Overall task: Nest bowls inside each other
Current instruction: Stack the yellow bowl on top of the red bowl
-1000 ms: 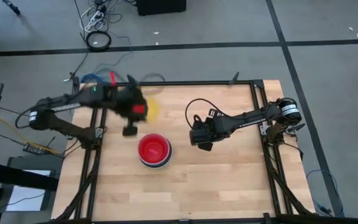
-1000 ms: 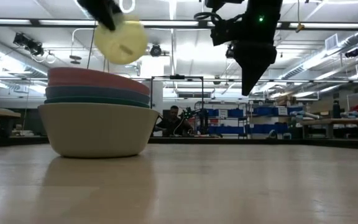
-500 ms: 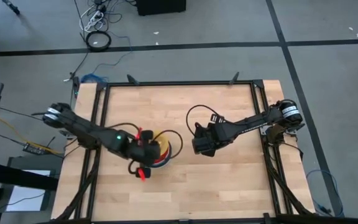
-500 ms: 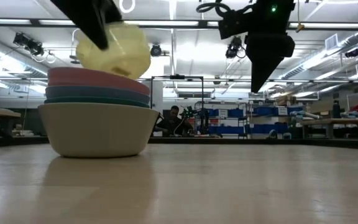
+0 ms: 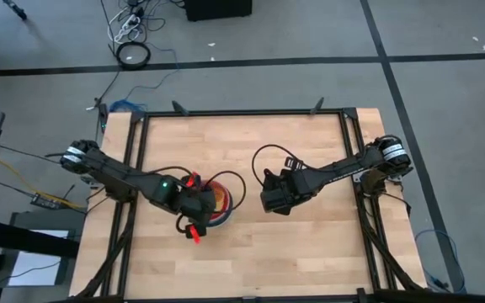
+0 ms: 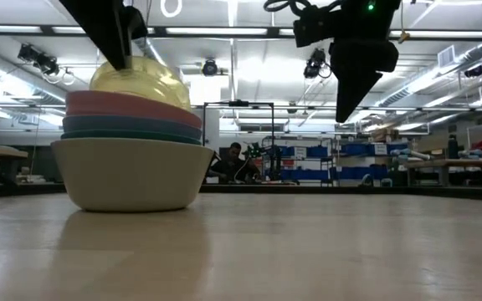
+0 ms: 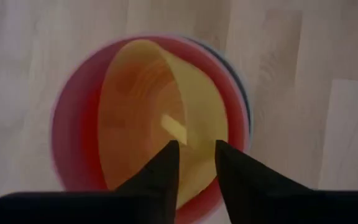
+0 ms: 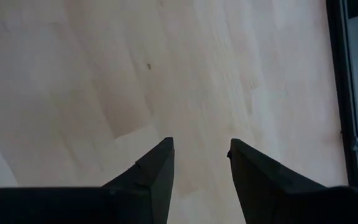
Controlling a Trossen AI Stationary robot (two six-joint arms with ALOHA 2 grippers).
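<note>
The bowls stand nested in one stack (image 6: 130, 159) left of the table's middle: a pale grey-white one at the bottom, then teal, blue and pink rims. The red bowl (image 7: 73, 130) lies inside them. The yellow bowl (image 7: 166, 99) sits tilted in the red one, its round back showing above the pink rim (image 6: 136, 77). My left gripper (image 7: 195, 152) hangs over the stack, pointing down, fingers apart above the yellow bowl. My right gripper (image 8: 201, 149) is open over bare wood to the right of the stack (image 5: 274, 200). My left gripper stands with its fingertips (image 7: 169, 152) apart over the yellow bowl's wall (image 7: 194, 134), coming from above. Whether either finger touches the bowl cannot be told. The bowl leans tilted inside the red bowl.
Bare wooden tabletop (image 5: 310, 244) lies to the right of the stack and in front of it. A black frame (image 5: 348, 151) runs round the table's edges. Cables loop beside both arms.
My left gripper has moved from beside the stack to over it and down, carrying the yellow bowl. The bowl has sunk from above the pink rim into the stack, where it sits tilted. My right gripper has shifted a little toward the near edge.
</note>
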